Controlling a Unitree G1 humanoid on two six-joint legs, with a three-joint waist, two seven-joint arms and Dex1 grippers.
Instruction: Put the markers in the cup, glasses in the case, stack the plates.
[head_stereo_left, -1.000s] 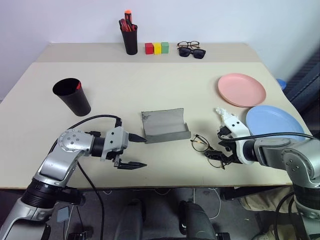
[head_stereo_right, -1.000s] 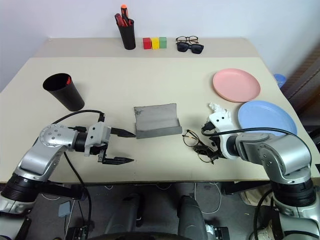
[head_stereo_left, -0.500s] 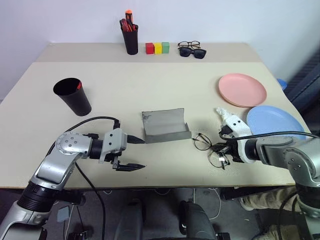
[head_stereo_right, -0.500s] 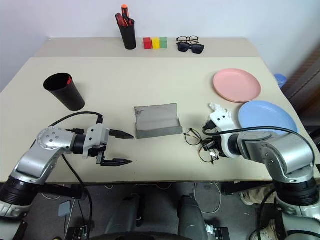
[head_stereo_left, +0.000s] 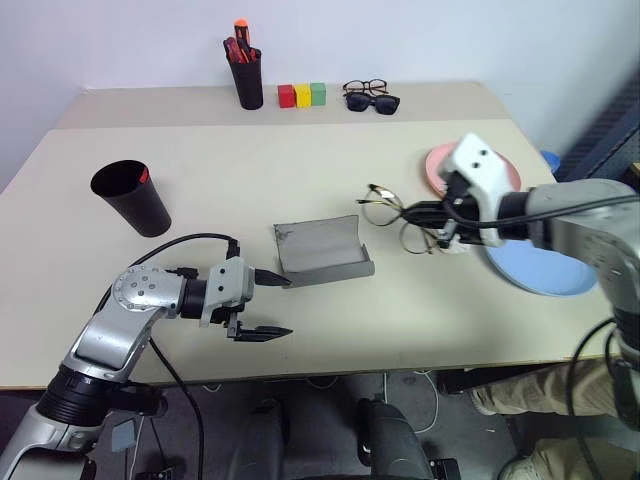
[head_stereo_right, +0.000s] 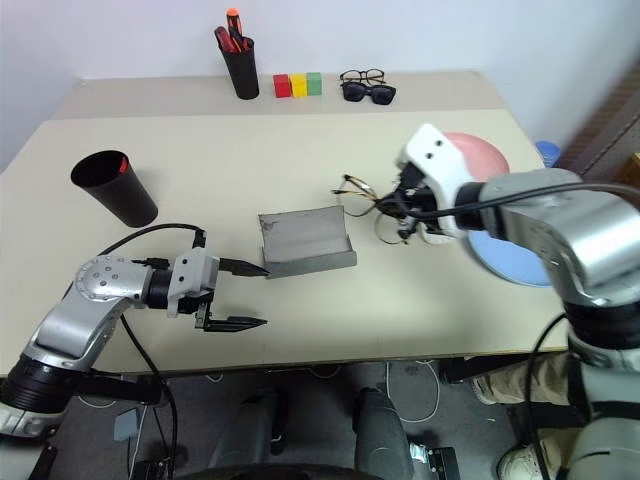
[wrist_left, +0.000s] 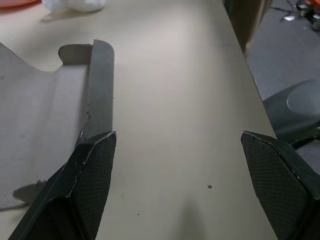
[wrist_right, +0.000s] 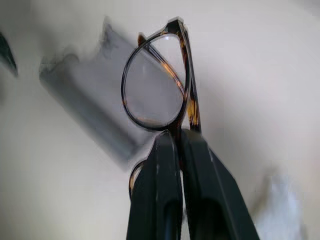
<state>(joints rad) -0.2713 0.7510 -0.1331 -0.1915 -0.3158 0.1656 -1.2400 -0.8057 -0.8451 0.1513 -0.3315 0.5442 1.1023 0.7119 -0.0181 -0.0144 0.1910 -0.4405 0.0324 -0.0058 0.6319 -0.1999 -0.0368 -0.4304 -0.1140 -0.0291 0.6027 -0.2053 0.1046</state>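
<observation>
Surface (head_stereo_left: 300, 160) first: the case (head_stereo_left: 320, 250) lies open mid-surface, tray facing up, near my left gripper (head_stereo_left: 268, 305), whose fingers are spread wide, one fingertip right at the case's near corner. My right gripper (head_stereo_left: 432, 226) is pinched shut on the glasses (head_stereo_left: 388, 207) at the bridge, holding them in the air to the right of the case, between it and the plates (head_stereo_left: 470, 170). Plan: carry them over the tray, line the frame up with the long axis, lower slowly, let go only once seated (temples look part-open, may snag the rim). Left stays braced at the corner.
</observation>
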